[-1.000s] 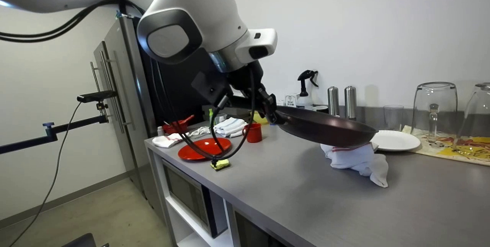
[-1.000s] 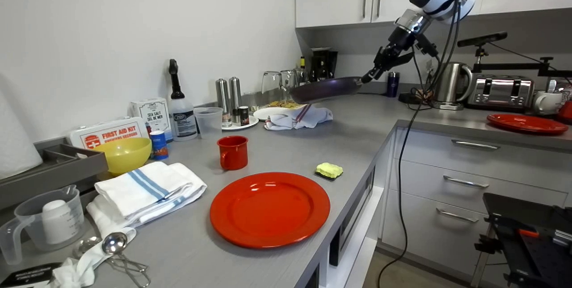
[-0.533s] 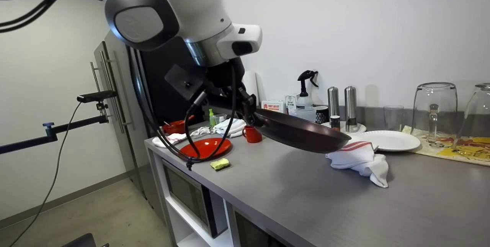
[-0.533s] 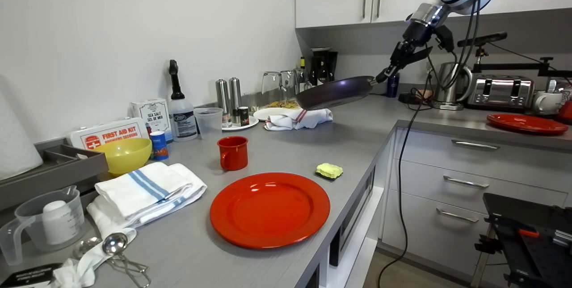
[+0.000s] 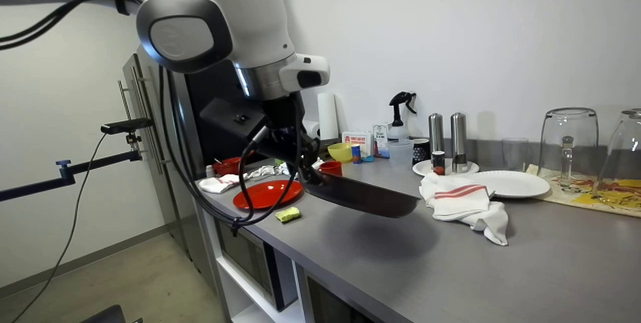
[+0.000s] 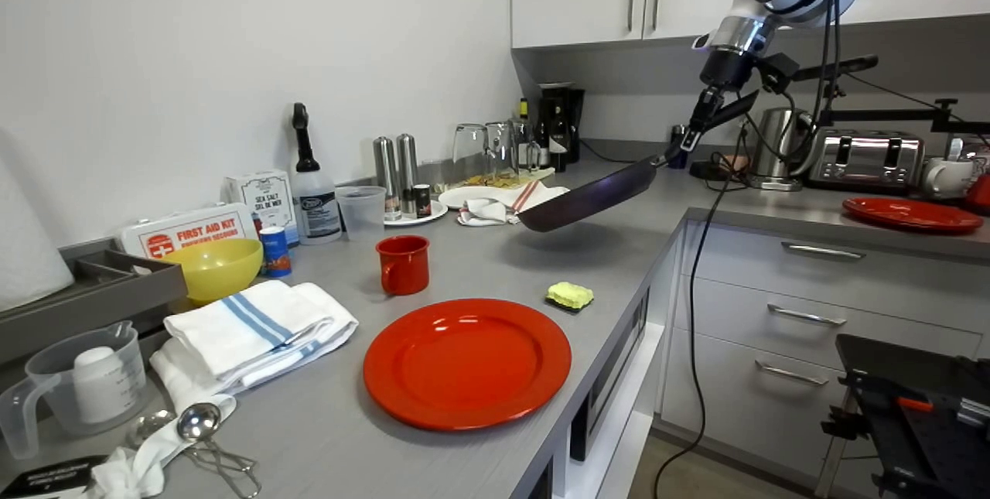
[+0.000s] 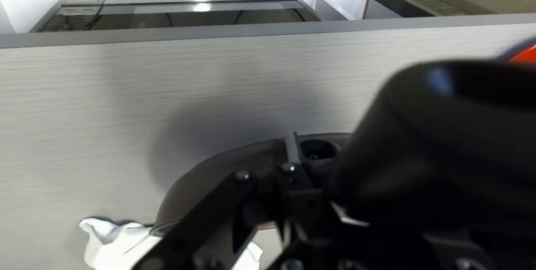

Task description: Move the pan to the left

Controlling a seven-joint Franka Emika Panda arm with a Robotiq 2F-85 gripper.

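1 pan (image 6: 592,196) (in pincer (image 6: 685,141)) abv cntr (image 6: 479,267)

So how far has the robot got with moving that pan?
The lift looks done: the pan is off the counter, with its shadow beneath. In hand is the carrying: the gripper is shut on the handle, the pan tilted in the air. Left, probably: setting it down and letting go. Whether it's far enough left, I can't tell.
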